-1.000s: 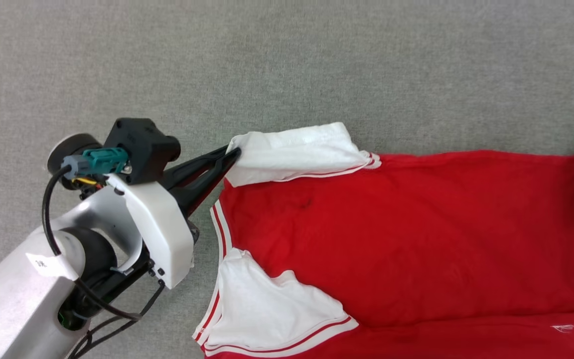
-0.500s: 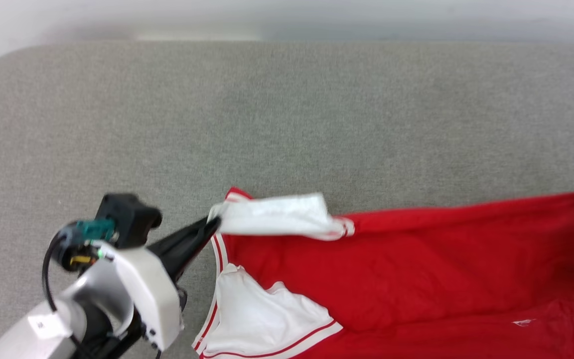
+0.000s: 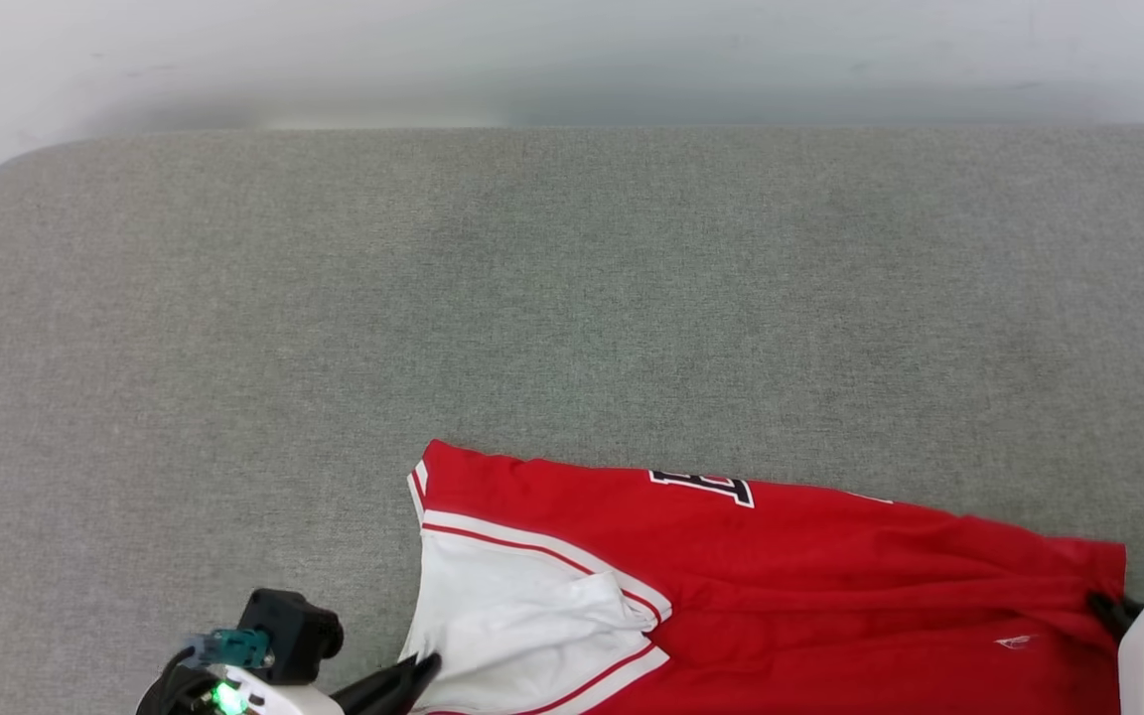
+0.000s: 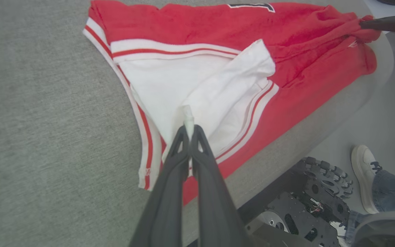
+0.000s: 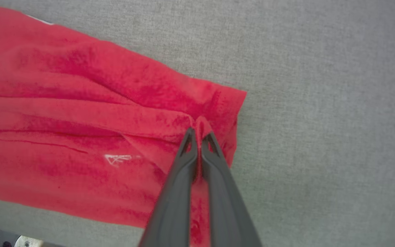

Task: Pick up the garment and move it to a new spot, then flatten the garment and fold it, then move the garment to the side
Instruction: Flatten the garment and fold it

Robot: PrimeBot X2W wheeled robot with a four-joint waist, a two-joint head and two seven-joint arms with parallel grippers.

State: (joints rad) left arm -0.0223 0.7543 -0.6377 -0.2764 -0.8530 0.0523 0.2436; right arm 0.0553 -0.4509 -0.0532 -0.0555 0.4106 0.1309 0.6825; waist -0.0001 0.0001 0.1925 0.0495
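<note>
The garment (image 3: 830, 576) runs off the head view's bottom edge; its black lettering (image 3: 701, 486) is mostly hidden past the fold.

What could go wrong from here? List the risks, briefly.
1. The left gripper has its jaws shut on only a thin pinch of the garment's white sleeve; a tug may pull it free.
2. The right gripper has its jaws shut on a bunched red hem corner, so the fold may set in creases.
3. The garment lies close to the grey surface's front edge and might slide off, toward a person's shoe.
</note>
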